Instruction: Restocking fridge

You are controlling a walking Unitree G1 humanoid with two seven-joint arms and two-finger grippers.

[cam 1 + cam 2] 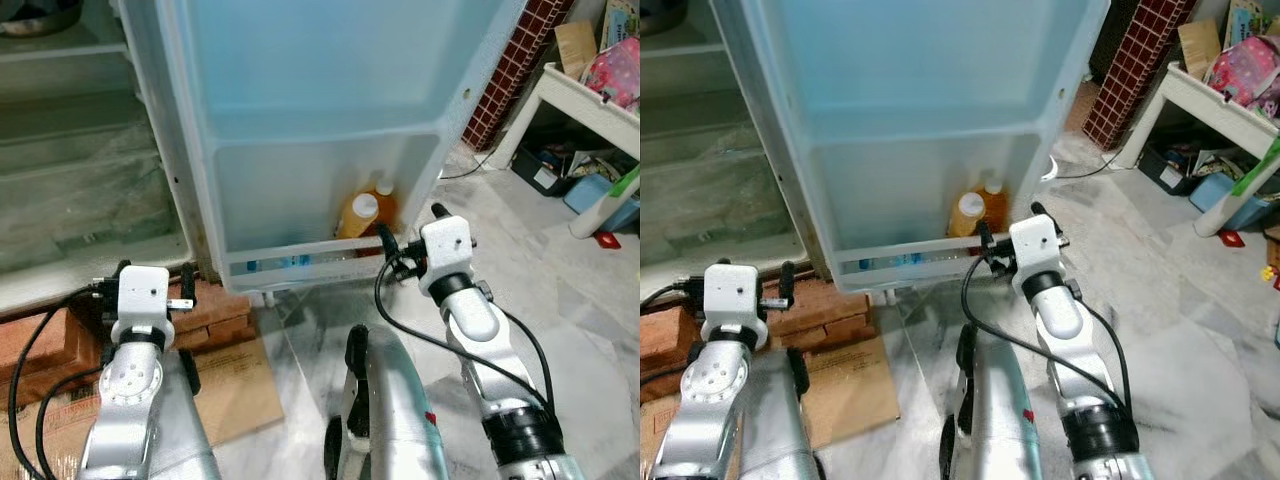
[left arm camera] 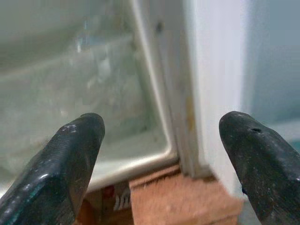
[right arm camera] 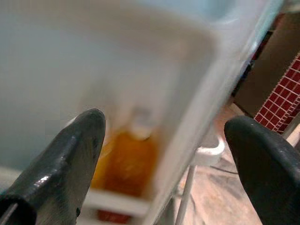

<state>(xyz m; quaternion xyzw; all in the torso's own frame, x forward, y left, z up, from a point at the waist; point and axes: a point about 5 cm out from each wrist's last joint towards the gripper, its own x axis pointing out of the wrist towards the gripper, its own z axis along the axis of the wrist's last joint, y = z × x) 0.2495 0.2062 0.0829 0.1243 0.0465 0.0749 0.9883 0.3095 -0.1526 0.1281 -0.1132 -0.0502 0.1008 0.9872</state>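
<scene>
Two orange bottles [image 1: 358,217], one fridge door [image 1: 320,130]

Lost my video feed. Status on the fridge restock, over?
Both hands open, empty. Right hand by orange bottles in door shelf. Left hand near bricks. Nothing blocking.

A home kitchen corner is showing: an open fridge [image 1: 90,180] standing on bricks [image 1: 215,305] ahead of the left gripper [image 1: 185,300], a cluttered white table [image 1: 580,100] sitting well beyond the right gripper [image 1: 410,235].
</scene>
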